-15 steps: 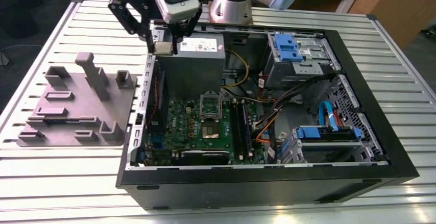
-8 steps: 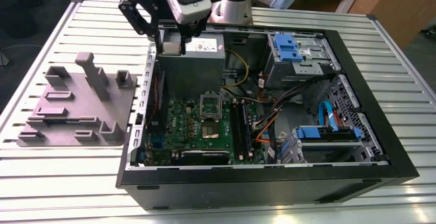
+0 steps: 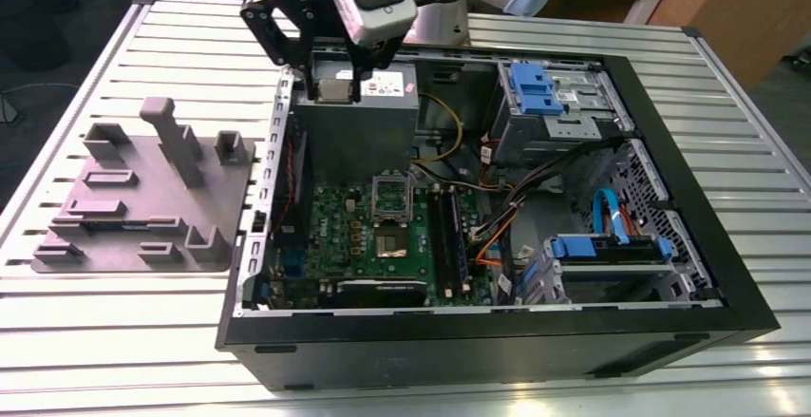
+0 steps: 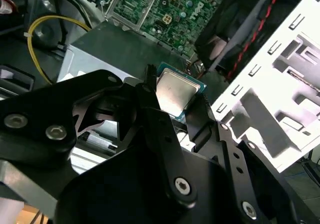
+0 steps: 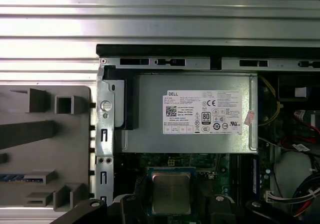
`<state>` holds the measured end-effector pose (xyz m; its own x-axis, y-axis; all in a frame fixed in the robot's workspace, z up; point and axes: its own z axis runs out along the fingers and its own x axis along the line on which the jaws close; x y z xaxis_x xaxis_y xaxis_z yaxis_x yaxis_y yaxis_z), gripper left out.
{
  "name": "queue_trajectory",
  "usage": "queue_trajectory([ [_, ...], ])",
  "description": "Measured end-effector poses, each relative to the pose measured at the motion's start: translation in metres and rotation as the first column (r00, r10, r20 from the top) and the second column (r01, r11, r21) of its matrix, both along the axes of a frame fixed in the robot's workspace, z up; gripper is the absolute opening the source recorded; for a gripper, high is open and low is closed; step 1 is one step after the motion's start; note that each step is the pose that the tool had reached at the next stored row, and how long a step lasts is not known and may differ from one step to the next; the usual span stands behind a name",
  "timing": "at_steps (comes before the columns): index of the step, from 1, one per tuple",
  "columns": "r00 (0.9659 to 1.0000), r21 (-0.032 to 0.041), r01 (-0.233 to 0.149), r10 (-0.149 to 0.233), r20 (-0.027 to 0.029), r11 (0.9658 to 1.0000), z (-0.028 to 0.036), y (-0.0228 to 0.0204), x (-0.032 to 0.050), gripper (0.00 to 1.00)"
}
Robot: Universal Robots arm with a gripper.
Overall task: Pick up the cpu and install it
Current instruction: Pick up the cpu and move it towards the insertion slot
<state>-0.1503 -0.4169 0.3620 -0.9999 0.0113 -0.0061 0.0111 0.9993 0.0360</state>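
Your gripper (image 4: pixel 176 94) has its jaws clamped on the cpu (image 4: pixel 172 91), pinching two opposite edges with the silver-grey top showing. You are holding it in the air above the grey power-supply box (image 5: pixel 145 114). The green motherboard (image 3: pixel 361 236) lies just beside that box.

- Your computer case (image 3: pixel 507 346) sits on the table (image 3: pixel 114 341), with the tray (image 3: pixel 133 222) at the exterior view's left.
- Inside it, the power supply (image 3: pixel 355 142) lies behind the motherboard (image 3: pixel 367 241).
- The end effector (image 3: pixel 336 80) grips the cpu (image 5: pixel 171 193) above the power supply.
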Motion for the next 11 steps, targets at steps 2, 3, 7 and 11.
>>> queue_trajectory([
  [2, 1.0, 0.0, 0.0, 0.0, 0.0, 1.0, 0.0, 0.0, 0.0073, 0.47],
  [3, 1.0, 0.0, 0.0, 0.0, 0.0, 1.0, 0.0, 0.0, 0.0095, 0.47],
  [7, 1.0, 0.0001, 0.0, 0.0, 0.0, 1.0, 0.0, 0.0, 0.0185, 0.47],
  [11, 1.0, 0.0001, 0.0, 0.0, 0.0, 1.0, -0.0001, 0.0, 0.0274, 0.47],
])
